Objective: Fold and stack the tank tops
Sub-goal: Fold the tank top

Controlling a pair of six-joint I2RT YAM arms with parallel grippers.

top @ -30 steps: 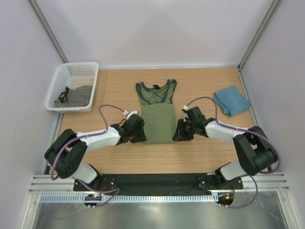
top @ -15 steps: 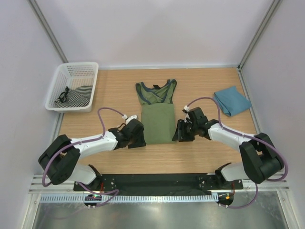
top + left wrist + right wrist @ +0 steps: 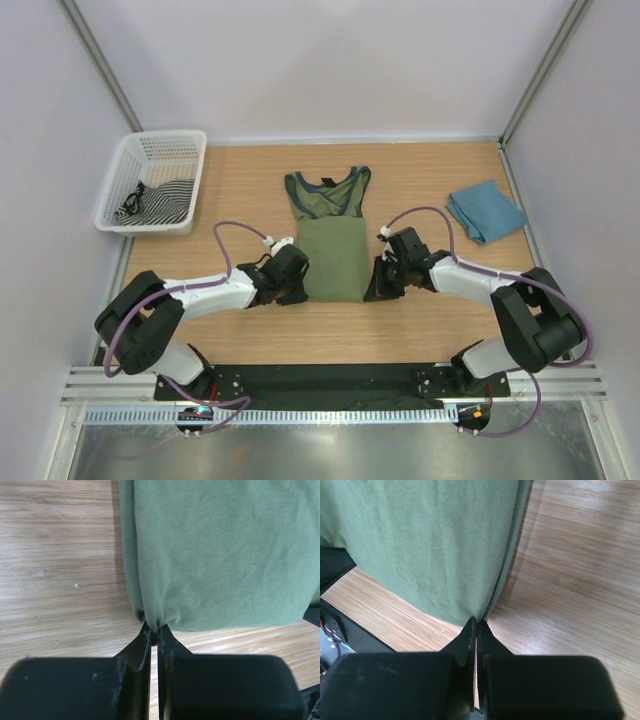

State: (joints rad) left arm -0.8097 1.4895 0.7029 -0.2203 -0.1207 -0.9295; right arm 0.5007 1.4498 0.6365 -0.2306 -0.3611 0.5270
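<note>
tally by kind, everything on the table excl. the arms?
Tank tops: 2, the olive-green tank top and the teal-blue tank top
White basket: 1
Striped cloth, in the basket: 1
Total: 4

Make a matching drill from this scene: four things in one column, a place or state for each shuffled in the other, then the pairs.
Column one:
1. green top
2. blue top
3. basket
4. left pincer

Column two:
A. far left, holding striped cloth
B. shut on a near corner of the green top
C. far right, lying alone
D. centre, partly folded

Pairs: 1-D, 2-C, 3-A, 4-B
</note>
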